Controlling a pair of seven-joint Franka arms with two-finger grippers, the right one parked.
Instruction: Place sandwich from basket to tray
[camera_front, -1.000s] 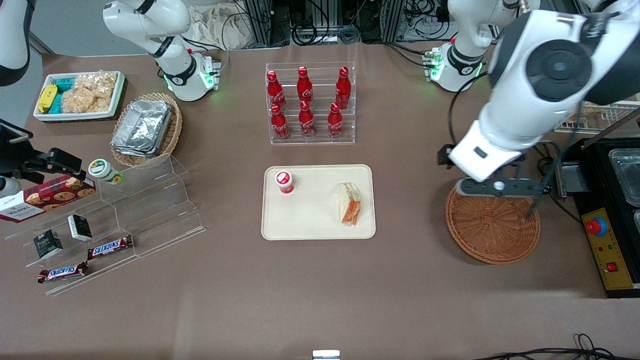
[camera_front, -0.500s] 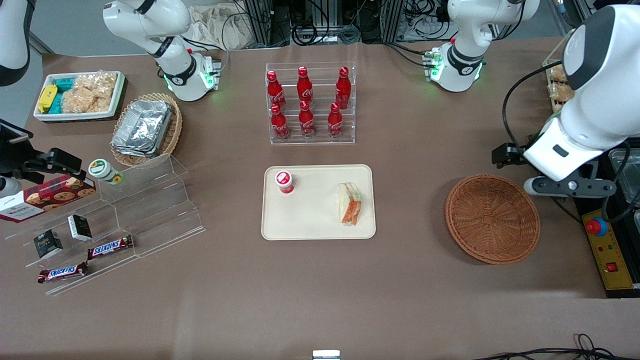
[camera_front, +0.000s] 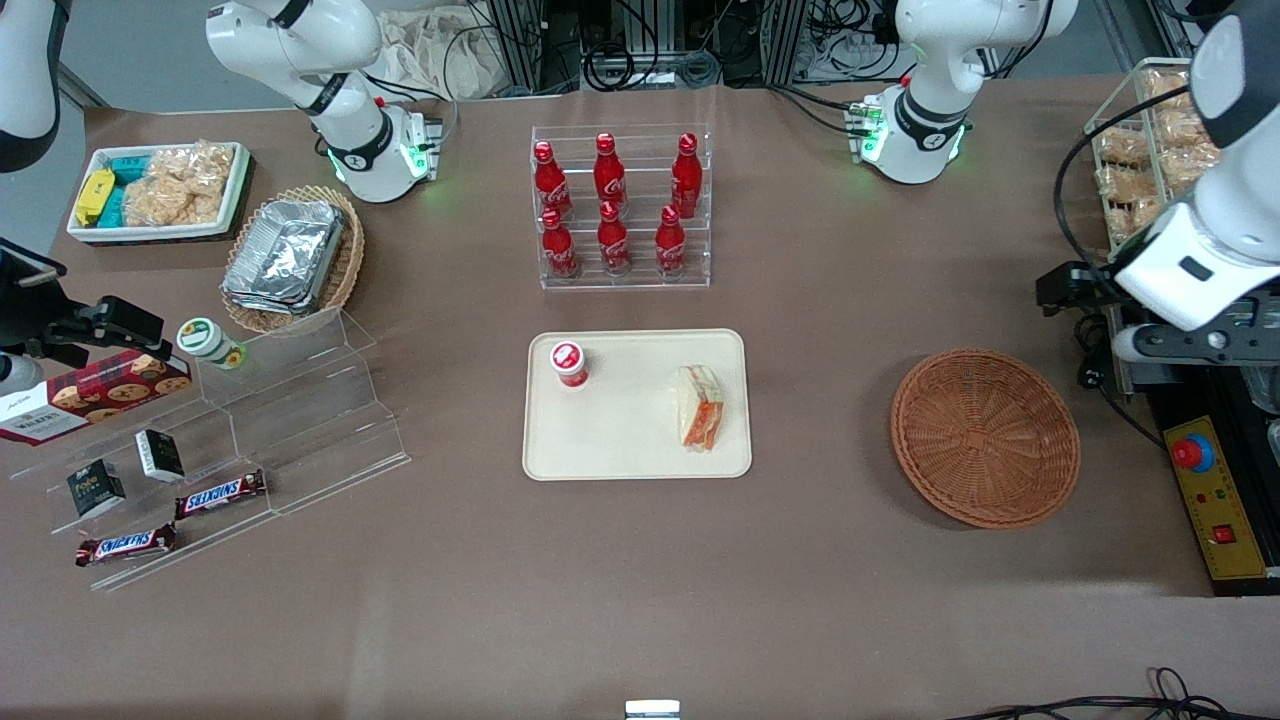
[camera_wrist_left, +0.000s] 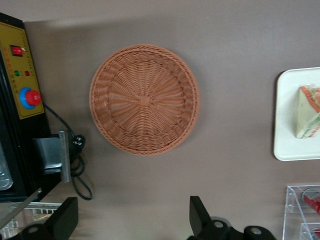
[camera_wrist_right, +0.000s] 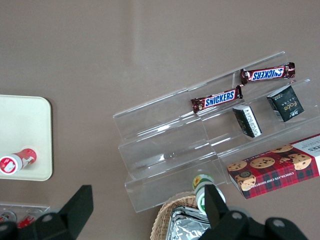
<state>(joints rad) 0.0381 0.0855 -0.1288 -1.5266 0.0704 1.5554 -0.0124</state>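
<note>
Front view: sandwich lies on tray, beside red-capped cup. Basket holds nothing, well apart from tray toward working arm's end. Gripper raised near table edge, past basket.

Left wrist view: gripper fingers spread wide, holding nothing, high over table beside basket; sandwich on tray.

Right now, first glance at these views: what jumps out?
The red cola bottles in their clear rack, farther from the front camera than the tray. On the tray, the sandwich lies beside a red-capped cup. The basket sits empty toward the working arm's end, and the gripper hangs open above the table beside it.
</note>
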